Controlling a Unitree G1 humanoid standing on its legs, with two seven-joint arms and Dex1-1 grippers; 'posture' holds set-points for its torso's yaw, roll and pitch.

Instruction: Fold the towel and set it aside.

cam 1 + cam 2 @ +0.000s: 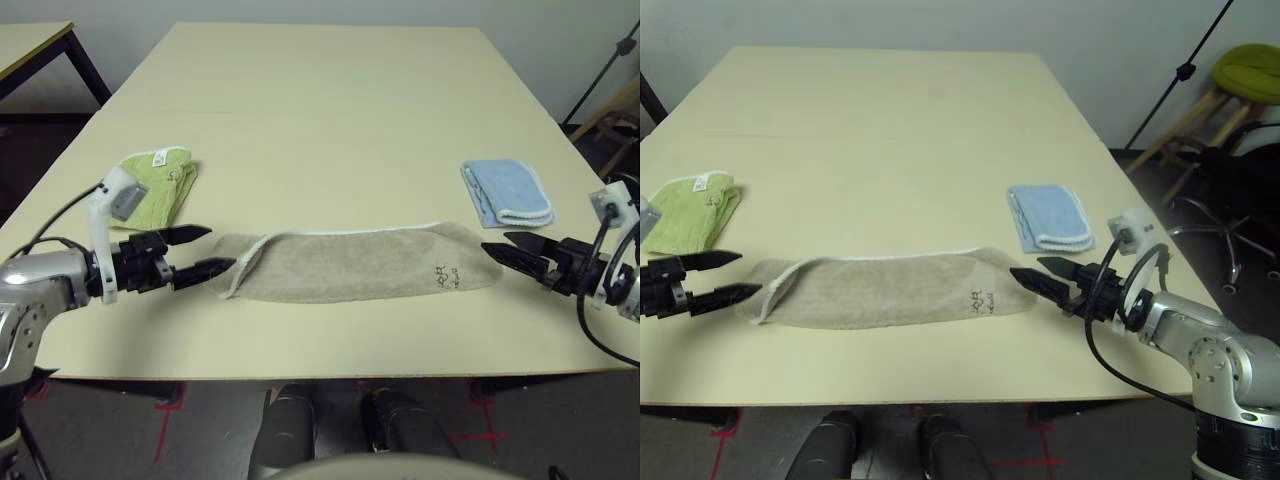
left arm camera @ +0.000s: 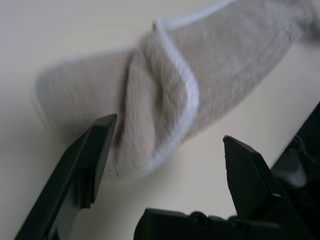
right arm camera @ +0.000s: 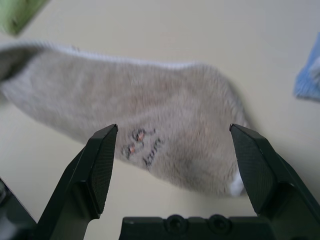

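Note:
The beige towel (image 1: 360, 262) lies as a long folded strip across the near part of the table (image 1: 330, 100). White edging runs along its far side, and a dark printed mark (image 1: 443, 278) sits near its right end. Its left end has a flap turned over, seen close up in the left wrist view (image 2: 165, 100). My left gripper (image 1: 220, 248) stands open just off that left end, nothing between its fingers. At the right end my right gripper (image 1: 495, 242) is open too, its tips just short of the cloth (image 3: 165, 120).
A small folded lime-green towel (image 1: 160, 185) lies behind my left gripper. A small folded light-blue towel (image 1: 508, 192) lies behind my right gripper. A second table (image 1: 30, 45) stands far left. A stool with a green cushion (image 1: 1248, 70) and a stand are off to the right.

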